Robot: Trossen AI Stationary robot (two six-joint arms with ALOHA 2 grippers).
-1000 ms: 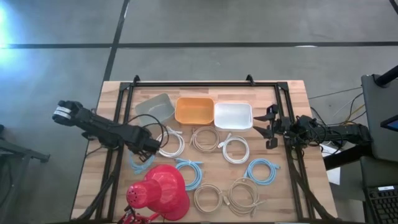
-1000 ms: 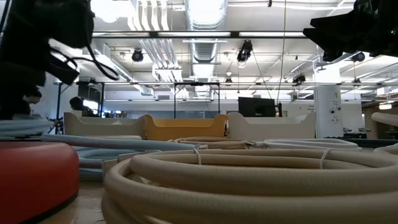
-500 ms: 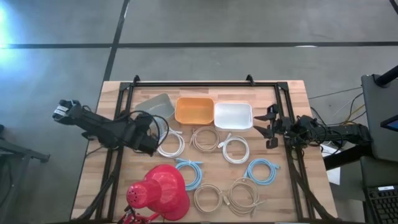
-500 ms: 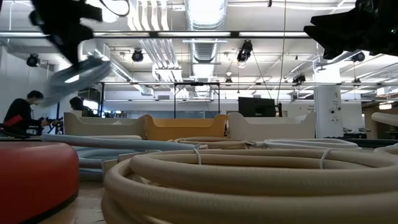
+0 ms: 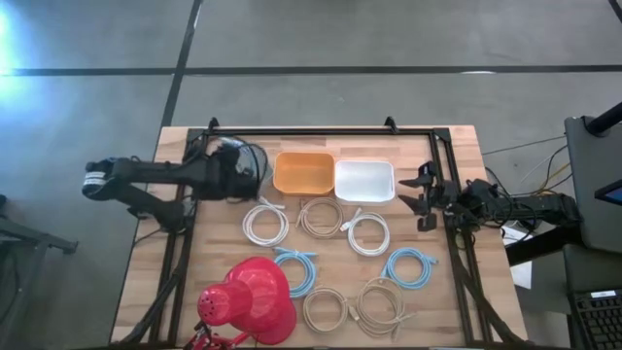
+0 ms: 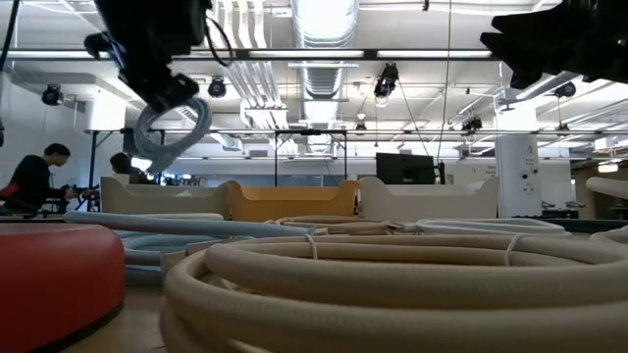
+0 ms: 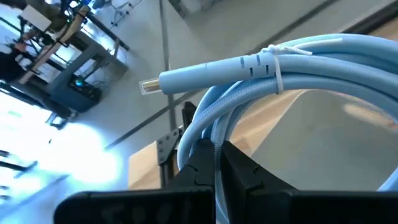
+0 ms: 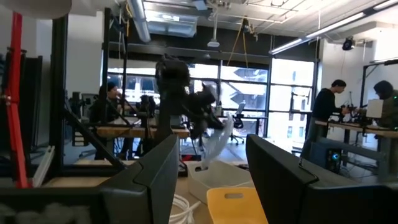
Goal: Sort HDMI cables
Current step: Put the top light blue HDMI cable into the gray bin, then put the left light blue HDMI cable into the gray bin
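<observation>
Left gripper (image 5: pixel 236 165) clamped shut, raised over the table's far-left, right gripper (image 5: pixel 420 199) partly open – idle at right edge

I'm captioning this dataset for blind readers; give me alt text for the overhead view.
Seen from above, the left hand holds a light blue cable coil over the grey bin, beside an orange bin and a white bin. Seven more coiled cables and a red lamp lie on the wooden table; the right hand waits open at the right edge.

bright ceiling lights glare in the low view; nearest beige coil (image 6: pixel 392 284) blurred.
</observation>
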